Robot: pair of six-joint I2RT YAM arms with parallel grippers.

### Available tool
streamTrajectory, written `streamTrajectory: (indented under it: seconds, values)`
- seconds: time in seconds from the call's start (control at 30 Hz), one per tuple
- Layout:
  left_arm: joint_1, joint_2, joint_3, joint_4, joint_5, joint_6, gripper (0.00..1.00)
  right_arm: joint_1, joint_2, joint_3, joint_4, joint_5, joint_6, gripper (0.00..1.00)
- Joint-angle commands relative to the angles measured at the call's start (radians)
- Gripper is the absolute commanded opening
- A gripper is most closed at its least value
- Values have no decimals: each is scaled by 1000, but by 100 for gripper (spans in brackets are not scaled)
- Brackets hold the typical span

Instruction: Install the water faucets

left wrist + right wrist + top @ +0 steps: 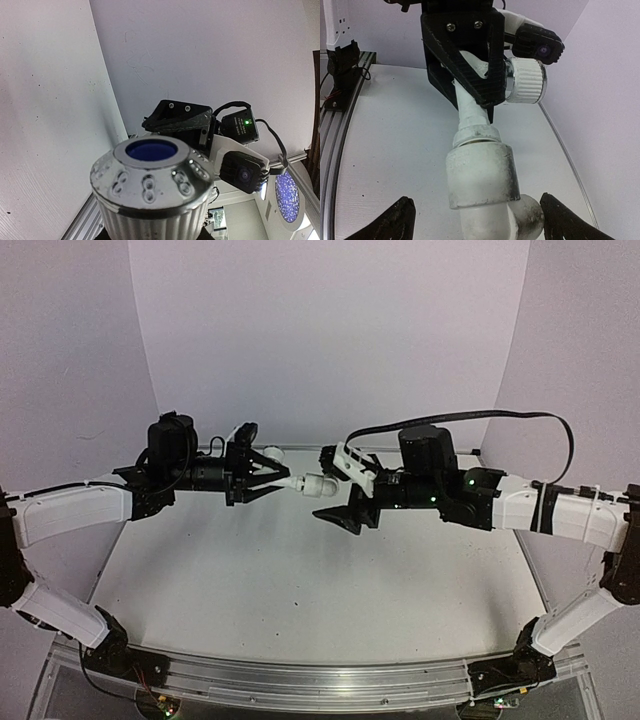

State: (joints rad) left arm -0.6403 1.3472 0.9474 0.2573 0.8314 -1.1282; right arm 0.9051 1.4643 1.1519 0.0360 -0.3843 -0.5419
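Observation:
The water faucets [312,483] hang above the table as one white bent piece, a straight stem running into a wider elbow socket [480,175]. My left gripper [285,478] is shut on the stem, its black fingers [465,60] clamped just below a ribbed white knob [526,80]. The left wrist view is filled by that knob's silvery cap with a blue hole [150,172]; my own fingers there are hidden. My right gripper [332,486] is open. Its fingertips [395,222] stand either side of the elbow without touching it.
The white table [300,580] lies below both arms, with a metal rail [300,680] along its near edge. Pale walls close in behind and at both sides. A black cable [520,418] loops over the right arm.

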Motion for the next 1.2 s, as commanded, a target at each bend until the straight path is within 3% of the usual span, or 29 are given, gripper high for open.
streamTrajectory:
  seconds: [0.0, 0.07, 0.17, 0.27, 0.37, 0.43, 0.5, 0.53, 0.57, 0.63, 0.67, 0.73, 0.77, 0.8, 0.87, 0.9, 1.0, 1.03, 1.1, 1.17]
  values:
    - [2, -4, 49, 52, 45, -16, 0, 5, 28, 55, 60, 9, 16, 73]
    - [2, 0, 53, 51, 45, -1, 0, 4, 33, 59, 61, -26, 56, 49]
    - [2, 1, 55, 51, 23, 69, 0, 4, 29, 52, 66, -70, 133, 27]
    - [-1, -30, 49, 52, -34, 271, 0, 2, 25, 37, 91, -85, 263, 14]
    - [-24, -97, 21, 58, -39, 653, 0, -3, 45, 66, 98, -153, 509, 0]
    - [-45, -146, -34, 59, 78, 1158, 0, -26, 72, 91, 115, -261, 772, 0]
    - [-53, -175, -108, 57, 145, 1540, 0, -63, 103, 77, 253, -405, 1078, 0]
    - [-52, -175, -110, 57, 119, 1661, 0, -84, 128, 64, 365, -495, 1272, 0]
    - [-44, -162, -99, 56, 107, 1703, 0, -99, 144, 55, 452, -546, 1392, 0]
    - [16, -99, -1, 33, 138, 1713, 0, -131, 202, 20, 793, -639, 1873, 5]
    - [32, -78, 17, 28, 142, 1706, 0, -138, 223, -9, 982, -633, 2000, 20]
    - [36, -70, 16, 29, 107, 1667, 0, -145, 231, -28, 1123, -626, 2095, 42]
    - [36, -71, 12, 33, 79, 1637, 0, -146, 228, -31, 1130, -631, 2082, 54]
    - [36, -74, 11, 37, 25, 1493, 0, -151, 217, -42, 1124, -640, 2031, 65]
    - [36, -84, 14, 37, -67, 1325, 0, -159, 198, -61, 1093, -649, 1934, 76]
    - [35, -102, 8, 33, -235, 1092, 0, -168, 181, -85, 1002, -660, 1835, 87]
    - [36, -168, -42, 14, -447, 835, 0, -179, 131, -86, 711, -651, 1522, 97]
    - [36, -208, -84, 10, -472, 673, 0, -171, 87, -45, 386, -568, 1181, 98]
    - [37, -233, -116, 3, -435, 493, 0, -113, 51, -3, 135, -348, 857, 98]
    - [37, -242, -119, -26, -346, 392, 0, -58, 34, 27, -5, -158, 587, 98]
